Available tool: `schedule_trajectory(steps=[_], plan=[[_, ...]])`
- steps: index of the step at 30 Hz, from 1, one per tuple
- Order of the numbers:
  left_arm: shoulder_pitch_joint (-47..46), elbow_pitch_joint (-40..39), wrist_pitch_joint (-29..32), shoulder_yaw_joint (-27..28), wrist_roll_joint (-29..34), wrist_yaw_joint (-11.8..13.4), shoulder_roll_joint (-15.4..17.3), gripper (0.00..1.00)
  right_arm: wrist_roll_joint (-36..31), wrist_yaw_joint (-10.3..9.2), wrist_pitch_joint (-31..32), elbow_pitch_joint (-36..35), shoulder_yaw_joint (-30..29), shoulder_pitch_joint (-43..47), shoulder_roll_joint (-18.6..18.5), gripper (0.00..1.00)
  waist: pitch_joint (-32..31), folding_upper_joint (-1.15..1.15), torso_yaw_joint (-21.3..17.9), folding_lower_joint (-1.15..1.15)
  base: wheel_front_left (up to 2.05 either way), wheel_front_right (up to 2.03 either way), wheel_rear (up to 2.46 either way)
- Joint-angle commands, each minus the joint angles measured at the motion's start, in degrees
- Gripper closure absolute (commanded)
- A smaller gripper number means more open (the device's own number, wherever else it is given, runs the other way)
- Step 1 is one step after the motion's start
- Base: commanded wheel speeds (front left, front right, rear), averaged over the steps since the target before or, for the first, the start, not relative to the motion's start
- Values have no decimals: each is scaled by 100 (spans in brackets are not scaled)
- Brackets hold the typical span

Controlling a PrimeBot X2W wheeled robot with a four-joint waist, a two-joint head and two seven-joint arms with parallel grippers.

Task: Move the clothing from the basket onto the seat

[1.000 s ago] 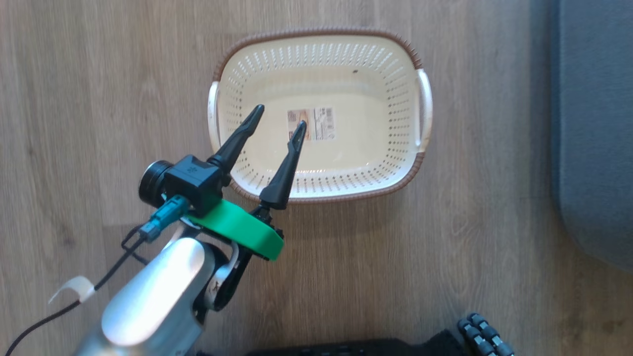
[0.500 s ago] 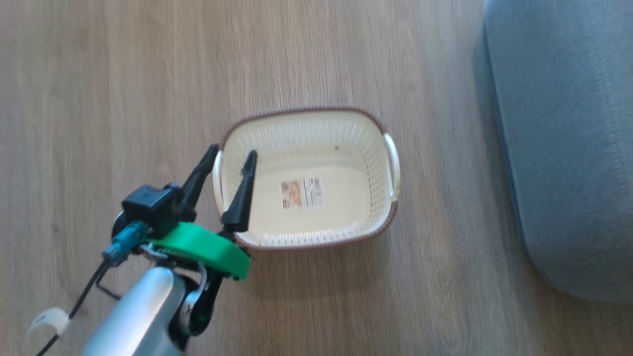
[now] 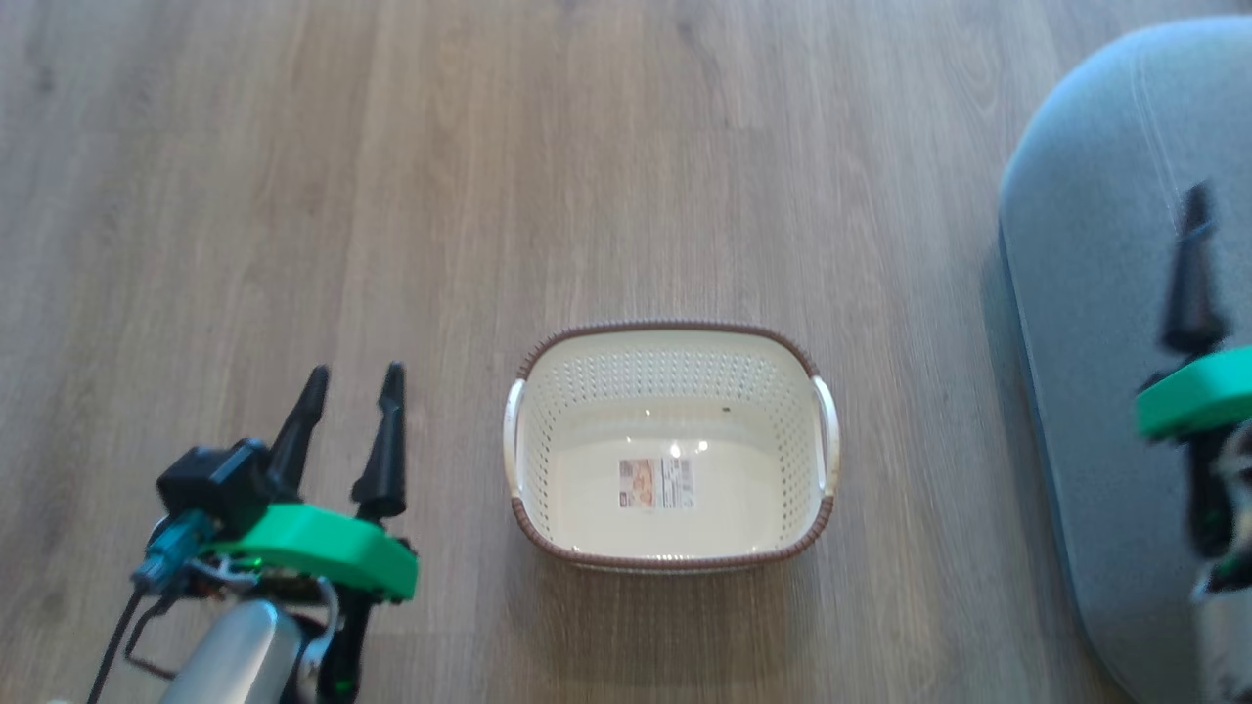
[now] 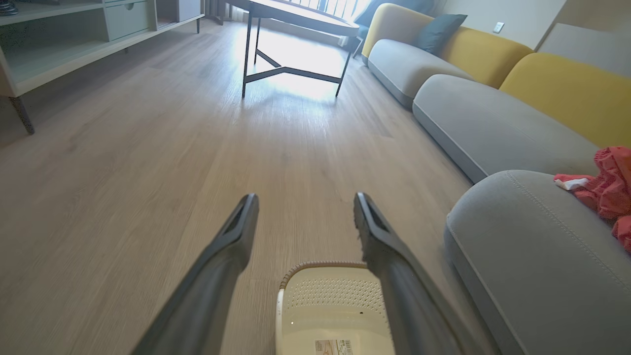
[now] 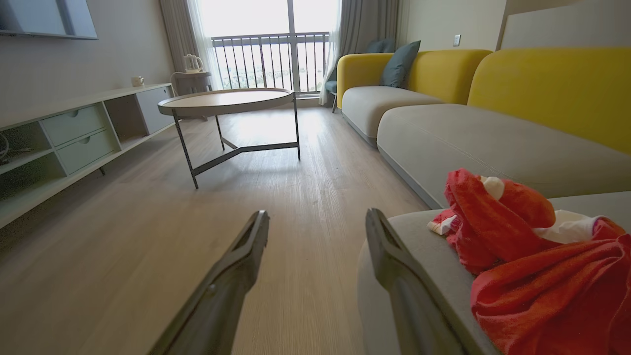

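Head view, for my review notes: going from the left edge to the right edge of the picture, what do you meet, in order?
left hand, open, over the floor → basket, empty → seat

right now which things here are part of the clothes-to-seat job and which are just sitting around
Part of the job:
clothing, red, already lying on the seat
basket, empty, on the floor

Just lying about:
round table
shelf unit
blue cushion
kettle
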Motion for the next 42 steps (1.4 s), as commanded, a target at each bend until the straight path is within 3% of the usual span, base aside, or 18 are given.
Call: schedule_trajectory(steps=[1,11,24,42], plan=[[-69,-96,-52,322,62,-37,84,0,-107,40,-41,-242,209,35,14,0,-168,0,127,1,0,0,0],[167,317,-52,873,353,-269,82,0,-716,40,-855,402,962,779,315,0,-473,0,235,1,0,0,0],[473,644,-52,1474,749,-529,-145,0,-934,40,-1321,1382,727,1135,692,0,-723,0,202,1,0,0,0],[545,520,-52,1852,1165,-939,-528,0,-1108,40,-1346,1170,584,1151,826,0,-622,0,142,1,0,0,0]])
